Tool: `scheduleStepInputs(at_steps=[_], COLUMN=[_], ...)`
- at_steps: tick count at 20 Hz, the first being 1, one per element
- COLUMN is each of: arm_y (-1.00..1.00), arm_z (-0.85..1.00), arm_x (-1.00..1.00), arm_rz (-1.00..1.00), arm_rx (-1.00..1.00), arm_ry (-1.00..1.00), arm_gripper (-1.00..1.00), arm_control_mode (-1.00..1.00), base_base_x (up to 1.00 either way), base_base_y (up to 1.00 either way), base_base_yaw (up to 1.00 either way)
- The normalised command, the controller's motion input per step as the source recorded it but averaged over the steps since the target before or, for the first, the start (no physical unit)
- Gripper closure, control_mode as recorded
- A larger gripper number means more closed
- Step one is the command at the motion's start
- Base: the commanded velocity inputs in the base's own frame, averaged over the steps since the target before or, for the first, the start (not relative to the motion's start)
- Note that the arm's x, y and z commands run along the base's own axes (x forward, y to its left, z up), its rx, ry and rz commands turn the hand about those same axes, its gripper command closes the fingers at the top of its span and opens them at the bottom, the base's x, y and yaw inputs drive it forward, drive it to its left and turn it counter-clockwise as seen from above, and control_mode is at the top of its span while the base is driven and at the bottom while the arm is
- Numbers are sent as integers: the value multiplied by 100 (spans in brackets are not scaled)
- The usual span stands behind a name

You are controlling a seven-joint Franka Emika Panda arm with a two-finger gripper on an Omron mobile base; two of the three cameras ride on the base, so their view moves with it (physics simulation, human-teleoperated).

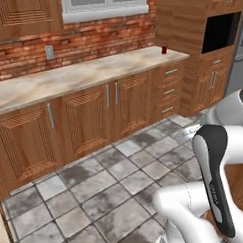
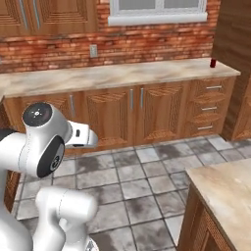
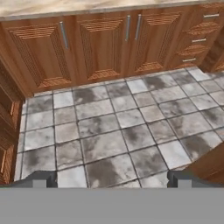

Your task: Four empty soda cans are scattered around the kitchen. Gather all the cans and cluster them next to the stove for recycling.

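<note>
One small red soda can (image 1: 164,50) (image 2: 213,62) stands upright at the far right end of the long marble counter (image 1: 81,77) (image 2: 122,73), beside the tall wooden cabinet. My gripper (image 3: 112,179) is open, its two dark fingertips (image 3: 43,178) spread wide with nothing between them. It hangs over the tiled floor (image 3: 113,127), facing the base cabinets and well short of the can. The stove is out of view.
Wooden base cabinets (image 1: 93,114) and a drawer stack (image 2: 206,108) run under the counter along a brick wall. A tall cabinet with a dark opening (image 1: 219,31) stands at the right. An island counter corner (image 2: 225,191) juts in at the near right. Grey tiled floor (image 1: 96,194) lies between.
</note>
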Motion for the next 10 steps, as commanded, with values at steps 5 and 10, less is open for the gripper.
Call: scheduleStepInputs(at_steps=[5,10], arm_y=[0,0], arm_z=[0,0], arm_x=[0,0], arm_rz=[0,0], arm_rx=[0,0], arm_ry=[0,0], arm_gripper=[-100,-100], arm_control_mode=[100,100], base_base_x=[99,78], base_base_y=[-10,-19], base_base_yaw=[0,-7])
